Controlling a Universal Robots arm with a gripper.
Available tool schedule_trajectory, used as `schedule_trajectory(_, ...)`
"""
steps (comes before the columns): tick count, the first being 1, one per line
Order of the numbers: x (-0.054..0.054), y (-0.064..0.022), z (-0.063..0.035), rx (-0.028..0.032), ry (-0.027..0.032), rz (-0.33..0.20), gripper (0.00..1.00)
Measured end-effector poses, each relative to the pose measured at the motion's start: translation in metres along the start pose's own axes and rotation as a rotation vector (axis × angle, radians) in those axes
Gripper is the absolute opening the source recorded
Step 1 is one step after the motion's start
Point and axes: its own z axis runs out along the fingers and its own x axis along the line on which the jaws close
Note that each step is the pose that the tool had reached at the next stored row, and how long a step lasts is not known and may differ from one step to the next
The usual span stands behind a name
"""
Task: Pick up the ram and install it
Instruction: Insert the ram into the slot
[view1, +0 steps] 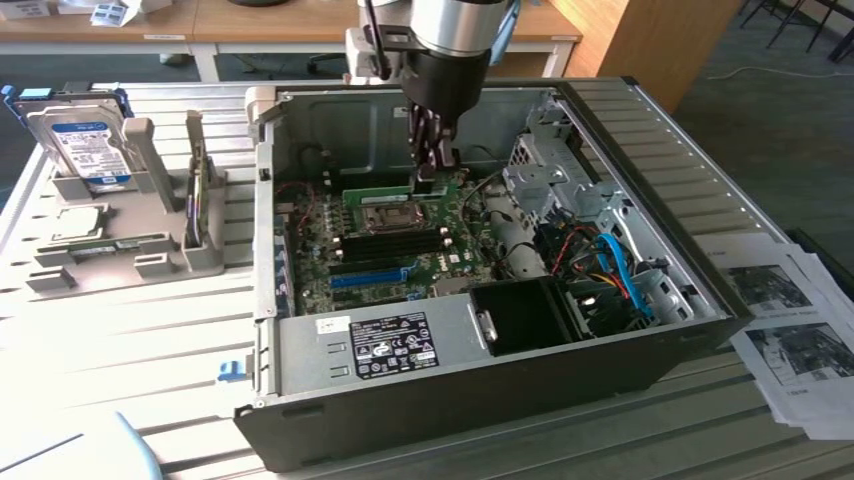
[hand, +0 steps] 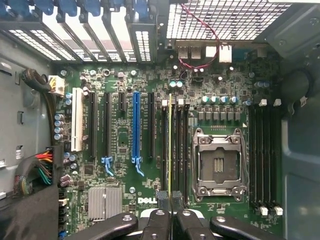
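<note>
Slatted grey desk (view1: 134, 340) carries an open black computer case (view1: 534, 400). In the exterior view's upper middle, my claw (view1: 430, 178) is clenched on the thin green ram stick (hand: 170, 145). It is held edge-on along the black memory slots (hand: 182, 150), aligned, I judge, for seating.

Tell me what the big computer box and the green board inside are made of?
The computer box looks like sheet metal: dull grey, thin folded walls with punched holes. The green board looks like stiff circuit-board laminate with a glossy green coat and soldered parts. The ram, edge-on in the jaws, seems similar thin board.
</note>
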Motion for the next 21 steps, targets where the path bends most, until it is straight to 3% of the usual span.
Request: schedule_trajectory(21,0.0,-0.0009,0.0188,0.0,0.0002,0.0,0.11)
